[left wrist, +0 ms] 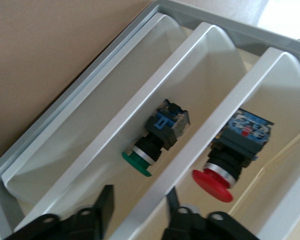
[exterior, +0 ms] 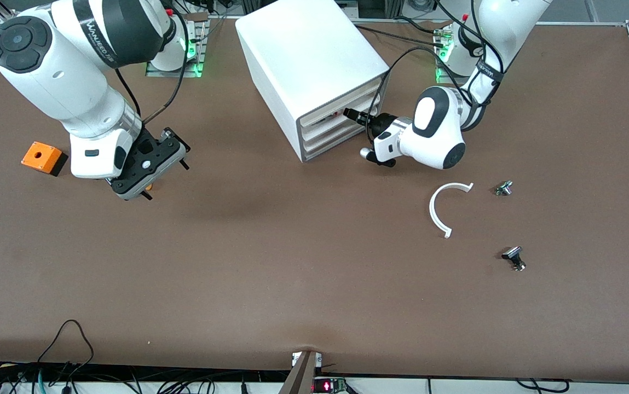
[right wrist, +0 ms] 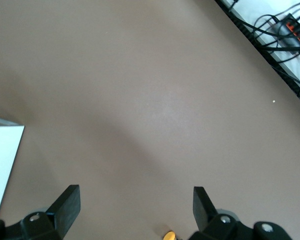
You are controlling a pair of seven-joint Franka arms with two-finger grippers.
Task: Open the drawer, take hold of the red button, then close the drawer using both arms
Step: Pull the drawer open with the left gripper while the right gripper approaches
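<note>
A white cabinet [exterior: 303, 60] of stacked pull-out trays is standing on a brown table [exterior: 292, 273], at the edge farther from the front camera.

The left gripper [left wrist: 140, 205] is reaching in on a downward slant at the cabinet's front. Its jaws are standing about half open, with a white tray wall in the gap between them. They appear to be closing around the front lip of the drawer [left wrist: 200, 125].

The button [left wrist: 225, 165] is lying on its side in the tray just beside that wall. Its red cap is pointing toward the gripper and its blue-and-black body is pointing deeper in. A green-capped button [left wrist: 152, 145] is lying in the neighbouring tray. A 3rd tray in view is holding nothing that can be seen.

The button is looking light and rigid. Its rounded, glossy cap would likely slip, so the blocky body or the neck under the cap is the better hold. The drawer is thin, stiff plastic and should slide easily, so a level pull on the lip should be suiting it.

The right gripper [right wrist: 135, 205] is waiting with jaws wide apart over bare table, toward the right arm's end. An orange box [exterior: 40, 156] is sitting near it, and a small orange object [right wrist: 168, 235] is peeking out beneath it.

Toward the left arm's end, a curved white strip [exterior: 437, 205] and 2 small dark parts [exterior: 504, 188] are lying loose.
</note>
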